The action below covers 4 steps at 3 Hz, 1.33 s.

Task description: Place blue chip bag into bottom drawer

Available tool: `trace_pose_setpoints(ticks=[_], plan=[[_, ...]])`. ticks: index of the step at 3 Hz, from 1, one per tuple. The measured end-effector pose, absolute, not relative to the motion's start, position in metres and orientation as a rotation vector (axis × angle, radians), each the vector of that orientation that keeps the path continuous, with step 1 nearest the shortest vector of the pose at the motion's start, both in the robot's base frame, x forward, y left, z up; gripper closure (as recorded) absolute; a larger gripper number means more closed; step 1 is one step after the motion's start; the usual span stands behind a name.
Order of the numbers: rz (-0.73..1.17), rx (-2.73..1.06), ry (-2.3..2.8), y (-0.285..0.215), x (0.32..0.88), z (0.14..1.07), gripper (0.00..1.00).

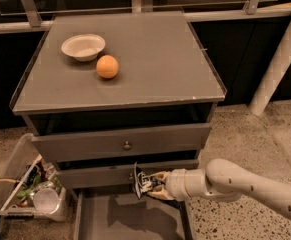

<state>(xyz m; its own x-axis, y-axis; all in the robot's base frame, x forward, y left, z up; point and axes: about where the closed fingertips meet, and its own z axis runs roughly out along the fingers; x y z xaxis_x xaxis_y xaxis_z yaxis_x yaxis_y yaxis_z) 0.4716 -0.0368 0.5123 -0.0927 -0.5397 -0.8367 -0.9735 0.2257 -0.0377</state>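
Note:
My gripper [152,186] comes in from the right on a white arm [245,184]. It is shut on the blue chip bag [142,183], a dark crinkly bag with white lettering. It holds the bag in front of the middle drawer, just above the back of the open bottom drawer [130,219]. The bottom drawer is pulled out and its flat grey floor shows the bag's shadow.
An orange [107,66] and a white bowl [83,46] sit on the grey cabinet top [150,54]. A clear bin of rubbish [30,189] stands on the floor left of the drawer. A white post [280,59] leans at the right.

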Motion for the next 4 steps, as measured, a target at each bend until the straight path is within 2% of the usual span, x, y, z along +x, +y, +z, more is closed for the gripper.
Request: trace_pose_setpoints(ticks=[2, 4], plan=[[0.843, -1.45, 1.656, -0.024, 0.468, 0.435, 1.0], [0.734, -1.488, 1.759, -0.052, 0.489, 0.366, 1.0]])
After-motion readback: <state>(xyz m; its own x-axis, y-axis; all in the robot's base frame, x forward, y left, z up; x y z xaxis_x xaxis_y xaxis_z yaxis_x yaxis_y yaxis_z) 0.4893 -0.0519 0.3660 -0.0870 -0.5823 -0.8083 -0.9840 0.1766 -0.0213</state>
